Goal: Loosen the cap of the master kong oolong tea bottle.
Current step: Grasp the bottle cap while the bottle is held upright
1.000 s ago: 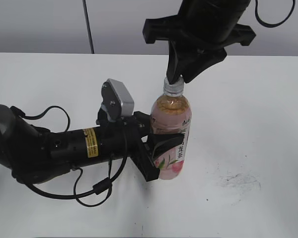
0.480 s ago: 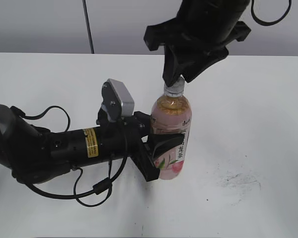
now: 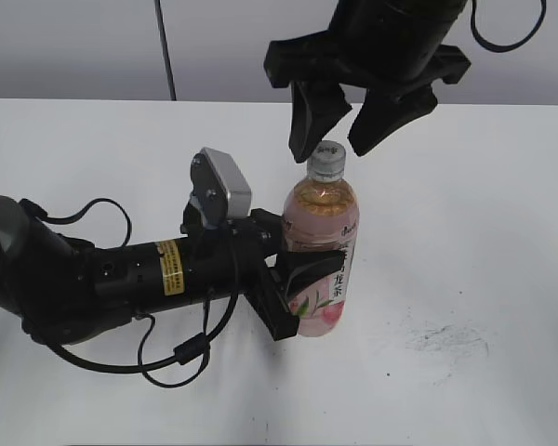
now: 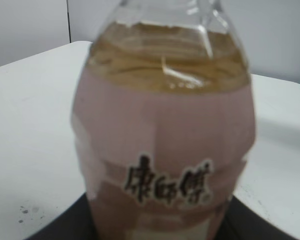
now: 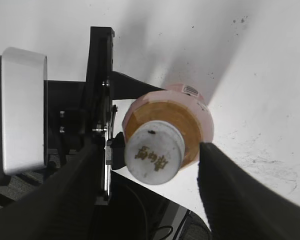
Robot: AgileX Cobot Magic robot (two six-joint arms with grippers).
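Note:
The master kong oolong tea bottle stands upright on the white table, amber tea above a pink peach label. My left gripper reaches in from the left and is shut on the bottle's lower body. In the left wrist view the bottle fills the frame, with dark fingers at the bottom corners. The white cap sits on the neck. My right gripper hangs over it, open, one finger on each side and clear of the cap. From above, the cap lies between the spread fingers.
The left arm's black body and grey camera housing lie across the table's left half, with a looped cable in front. Dark scuff marks smear the table to the right of the bottle. A grey wall runs behind.
The right gripper, shut on the cap in both earlier frames, has opened; its fingers now stand apart on either side of it. The bottle and left gripper have not moved.

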